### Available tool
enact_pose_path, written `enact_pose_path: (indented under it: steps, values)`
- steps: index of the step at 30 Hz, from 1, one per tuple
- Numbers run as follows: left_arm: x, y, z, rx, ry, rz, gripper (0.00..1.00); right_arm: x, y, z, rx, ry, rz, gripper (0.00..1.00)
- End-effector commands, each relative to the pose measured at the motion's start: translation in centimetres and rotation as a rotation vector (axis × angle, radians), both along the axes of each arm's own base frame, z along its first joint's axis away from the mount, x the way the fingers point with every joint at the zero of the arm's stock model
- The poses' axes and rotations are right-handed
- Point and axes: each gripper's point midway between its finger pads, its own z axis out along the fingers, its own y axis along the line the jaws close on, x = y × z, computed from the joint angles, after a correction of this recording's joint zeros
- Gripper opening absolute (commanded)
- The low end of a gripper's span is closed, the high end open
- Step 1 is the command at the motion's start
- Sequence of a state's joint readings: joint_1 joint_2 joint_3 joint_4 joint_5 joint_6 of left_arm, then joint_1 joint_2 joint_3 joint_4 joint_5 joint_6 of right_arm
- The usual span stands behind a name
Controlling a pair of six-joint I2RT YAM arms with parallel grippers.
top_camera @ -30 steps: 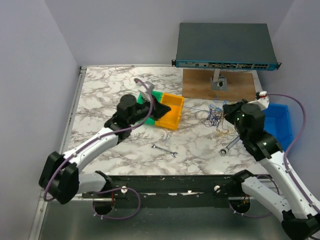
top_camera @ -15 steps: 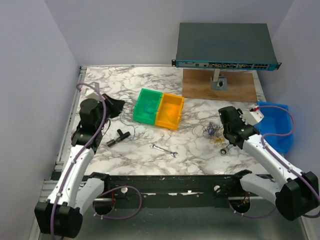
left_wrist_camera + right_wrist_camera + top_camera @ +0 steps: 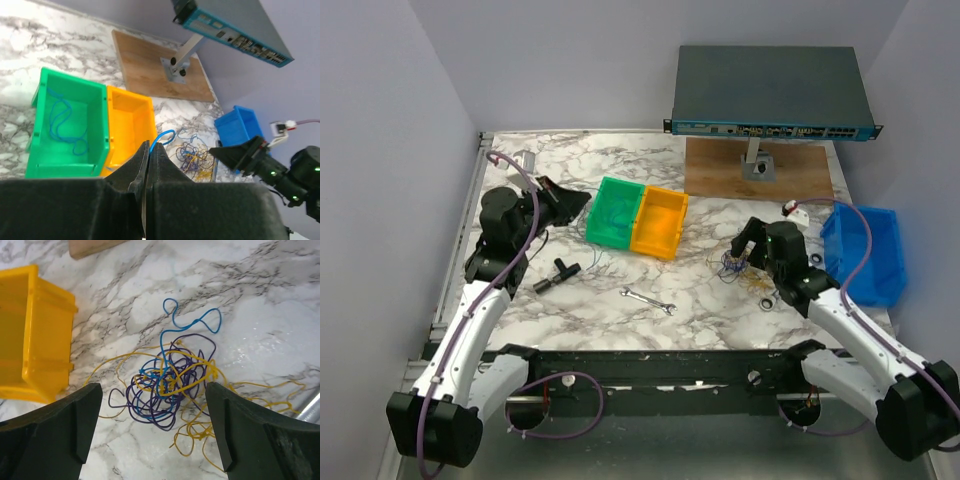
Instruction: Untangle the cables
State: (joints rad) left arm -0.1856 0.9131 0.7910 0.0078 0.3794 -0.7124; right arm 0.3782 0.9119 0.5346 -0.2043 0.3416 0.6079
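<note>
The cables (image 3: pixel 170 380) lie in a small tangle of yellow, blue and dark purple wires on the marble table (image 3: pixel 620 160), right of the orange bin (image 3: pixel 665 195). My right gripper (image 3: pixel 154 390) hangs just above that tangle (image 3: pixel 732 264), open wide, a finger on each side and nothing between them. My left gripper (image 3: pixel 150 145) is shut on a thin blue cable (image 3: pixel 167 134), whose loop sticks out past the fingertips. In the top view the left gripper (image 3: pixel 570 200) is left of the green bin (image 3: pixel 620 184). Another blue cable (image 3: pixel 62 120) lies inside the green bin.
A blue bin (image 3: pixel 890 245) stands at the right edge. A network switch (image 3: pixel 770 92) sits on a post over a wooden board (image 3: pixel 720 175) at the back. Two wrenches (image 3: pixel 649 300) (image 3: pixel 770 297) and a black T-shaped part (image 3: pixel 556 273) lie near the front.
My right gripper has gone from nearly shut to wide open and come down toward the tangle. The left arm has pulled back from the bins to the left side, still shut.
</note>
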Motion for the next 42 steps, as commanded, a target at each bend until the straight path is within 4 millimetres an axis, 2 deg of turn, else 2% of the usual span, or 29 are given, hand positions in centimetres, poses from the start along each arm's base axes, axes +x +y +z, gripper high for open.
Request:
enact_pose_path:
  steps: [1,4,10,14,16,18,23,26,28,30,34,42]
  values:
    - [-0.2,-0.6,4.4,0.012,-0.080,-0.048,0.00,0.9,2.7,-1.2,-0.022,0.046,0.179,0.94]
    - [0.2,-1.0,5.6,0.005,-0.087,-0.059,0.00,1.5,3.2,-2.7,-0.027,0.097,0.184,0.94]
    - [1.0,-2.3,9.3,-0.013,-0.099,-0.123,0.00,2.8,3.4,-3.8,-0.019,0.079,0.159,0.94]
    - [2.6,-1.8,9.9,0.004,-0.094,-0.068,0.00,3.9,1.5,-5.2,-0.059,0.096,0.020,0.94]
    - [3.8,-1.3,9.2,0.028,-0.067,-0.028,0.00,4.0,0.5,-6.1,-0.080,0.107,-0.051,0.94]
    - [5.0,-0.8,7.9,0.052,-0.026,0.011,0.00,4.1,0.5,-6.7,-0.076,0.109,-0.059,0.94]
    - [8.4,-0.1,3.3,0.096,0.070,0.094,0.00,3.6,0.4,-6.4,-0.047,0.060,-0.057,0.93]
    - [10.4,-0.8,0.7,0.081,0.115,0.078,0.00,3.3,0.4,-5.8,-0.027,0.018,-0.048,0.92]
    - [11.5,-1.3,-0.3,0.075,0.142,0.071,0.00,3.0,0.3,-5.5,-0.022,-0.003,-0.047,0.91]
    - [12.4,-1.7,-1.1,0.073,0.170,0.065,0.00,2.9,0.1,-5.1,-0.016,-0.020,-0.053,0.91]
    - [13.2,-2.2,-1.4,0.103,0.187,0.072,0.00,2.7,0.1,-4.9,-0.009,-0.035,-0.052,0.91]
    - [15.0,-2.7,-1.6,0.232,0.097,0.133,0.00,2.6,0.1,-4.7,-0.003,-0.043,-0.048,0.90]
